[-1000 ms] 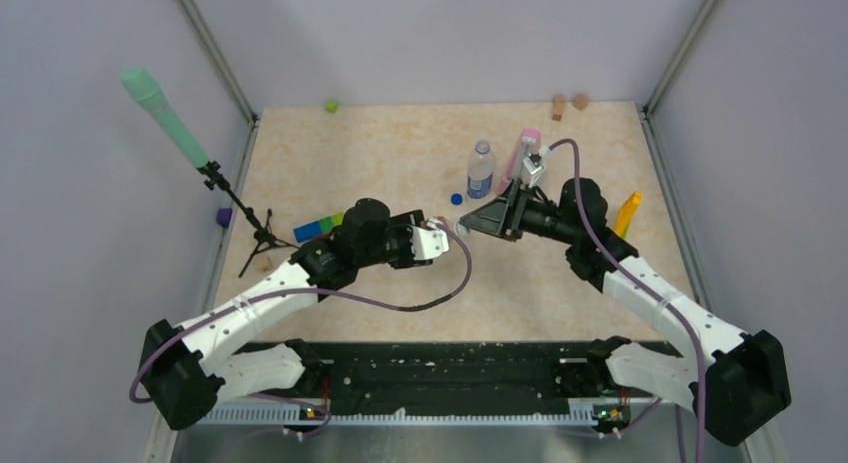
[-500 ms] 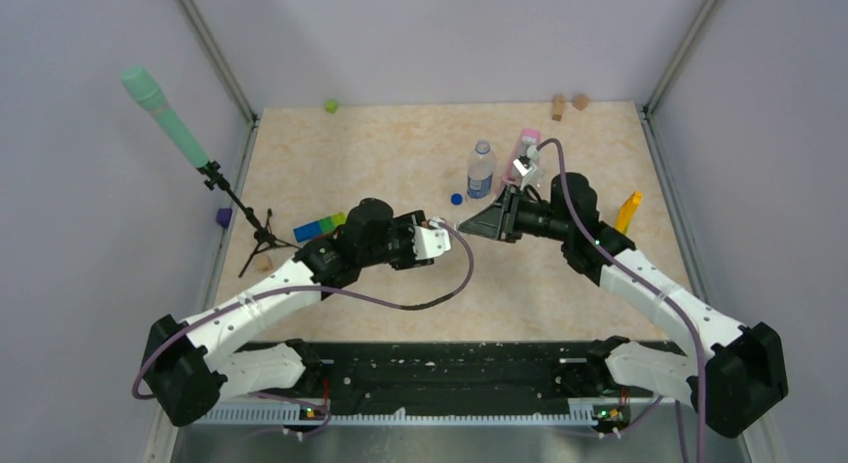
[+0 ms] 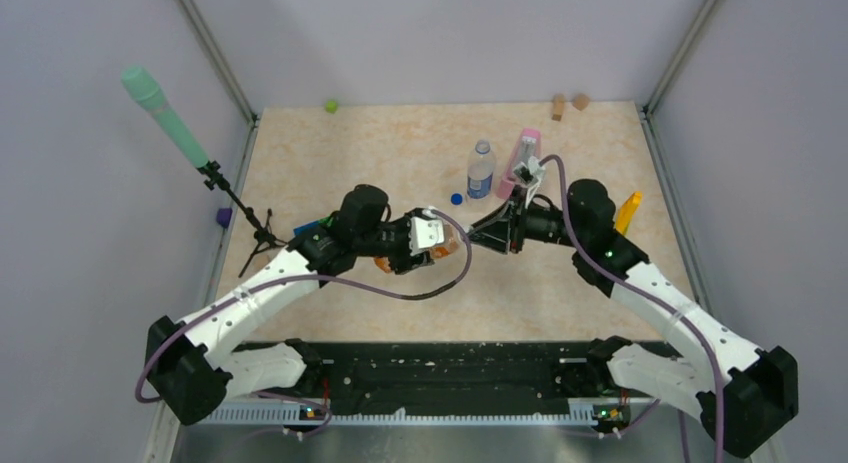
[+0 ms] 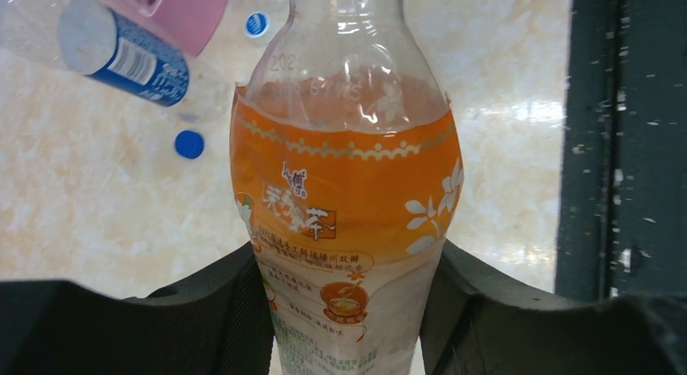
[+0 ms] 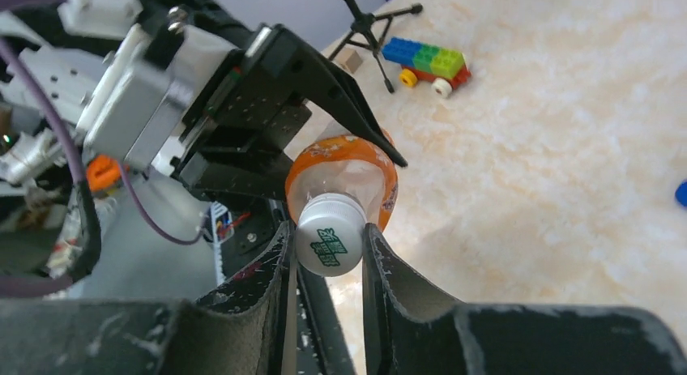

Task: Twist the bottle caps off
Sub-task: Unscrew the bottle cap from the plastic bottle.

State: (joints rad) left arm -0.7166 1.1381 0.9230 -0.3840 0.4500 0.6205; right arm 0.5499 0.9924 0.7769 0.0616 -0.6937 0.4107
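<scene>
The right gripper (image 5: pixel 324 257) has moved in over the last second: its 2 fingers now pinch the white cap (image 5: pixel 327 244) of the orange bottle (image 4: pixel 344 197). The left gripper (image 4: pixel 348 318) clamps the bottle's body, tilted above the counter midway between the near and far edges. The cap looks still on, so twisting should come next. 1 blue cap (image 3: pixel 456 197) lies loose nearer the far edge.

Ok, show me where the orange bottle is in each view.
Top external: orange bottle at centre, between left hand and right hand.
Left wrist: fills the middle, left hand gripping its body.
Right wrist: centre, right hand pinching its white cap.
Shared landmark: the loose blue cap; just a sliver at the right wrist view's right edge.
</scene>
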